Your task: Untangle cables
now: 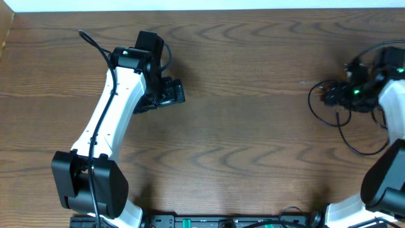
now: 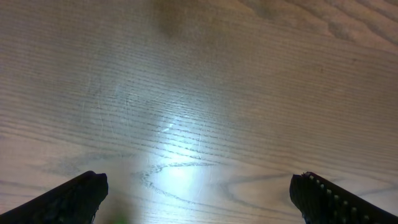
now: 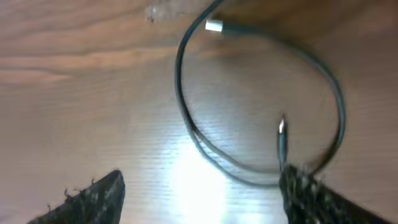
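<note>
Thin black cables (image 1: 311,101) lie in loose loops at the right side of the table, under and beside my right gripper (image 1: 329,95). In the right wrist view a black cable (image 3: 181,93) forms a wide loop with a silver plug (image 3: 214,26) at the top. A second plug tip (image 3: 282,134) lies by the right finger. My right gripper (image 3: 202,193) is open well above the table, with part of the loop below its fingers. My left gripper (image 1: 169,94) is far away at the upper left. It is open and empty over bare wood (image 2: 199,193).
The brown wooden table (image 1: 253,145) fills the view. The left arm (image 1: 107,114) stretches from its base at the front left. The right arm's base (image 1: 386,183) is at the front right. A light strip (image 1: 202,5) runs along the table's far edge.
</note>
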Action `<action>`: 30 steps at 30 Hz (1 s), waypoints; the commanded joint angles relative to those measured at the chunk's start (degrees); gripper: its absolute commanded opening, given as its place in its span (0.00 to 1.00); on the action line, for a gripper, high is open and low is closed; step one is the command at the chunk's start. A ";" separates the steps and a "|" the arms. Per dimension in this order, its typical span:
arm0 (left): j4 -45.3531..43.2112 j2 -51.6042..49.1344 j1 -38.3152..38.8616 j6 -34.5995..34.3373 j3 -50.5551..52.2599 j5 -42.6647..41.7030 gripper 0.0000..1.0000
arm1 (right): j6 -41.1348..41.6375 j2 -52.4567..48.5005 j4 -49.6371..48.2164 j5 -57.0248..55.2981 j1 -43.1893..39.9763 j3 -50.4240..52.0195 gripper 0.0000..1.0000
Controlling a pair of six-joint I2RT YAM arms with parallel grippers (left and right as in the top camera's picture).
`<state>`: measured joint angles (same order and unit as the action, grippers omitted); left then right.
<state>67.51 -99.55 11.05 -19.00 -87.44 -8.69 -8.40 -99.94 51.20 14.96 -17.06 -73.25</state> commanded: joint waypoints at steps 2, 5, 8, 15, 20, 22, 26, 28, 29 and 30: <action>0.35 0.33 0.17 0.98 0.00 0.28 0.99 | -13.07 0.07 -8.15 -6.03 6.64 9.01 0.78; 0.35 0.33 0.17 0.98 0.00 0.28 0.99 | -15.67 0.04 -14.60 -6.05 7.78 13.33 0.73; 0.42 0.33 0.17 0.98 0.00 0.28 0.99 | -15.65 -0.44 -17.44 -7.43 7.67 16.39 0.69; 0.57 0.33 0.17 0.98 0.00 0.28 0.99 | -14.32 -0.50 -19.71 -12.07 7.30 20.46 0.52; 0.57 0.31 0.17 1.01 0.02 0.31 0.99 | -10.99 -0.50 -15.08 -25.70 7.23 20.46 0.27; 0.55 0.33 0.17 1.01 0.00 0.31 0.99 | -8.87 -0.50 -14.40 -28.79 7.26 20.46 0.20; 0.57 0.33 0.17 1.01 0.00 0.31 0.99 | -8.33 -0.50 -14.40 -28.63 7.30 20.46 0.14; 0.57 0.31 0.17 1.01 0.00 0.31 0.99 | -8.33 -0.50 -14.23 -27.82 7.30 20.46 0.10; 0.55 0.33 0.17 1.01 0.00 0.31 0.99 | -8.33 -0.50 -14.08 -27.04 7.30 20.46 0.05; 0.57 0.31 0.17 1.01 0.00 0.28 0.99 | -8.28 -0.50 -14.10 -26.51 7.30 20.46 0.01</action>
<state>67.68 -99.55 11.05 -19.00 -87.44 -8.69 -17.76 -99.72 36.84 -11.86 -9.72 -53.56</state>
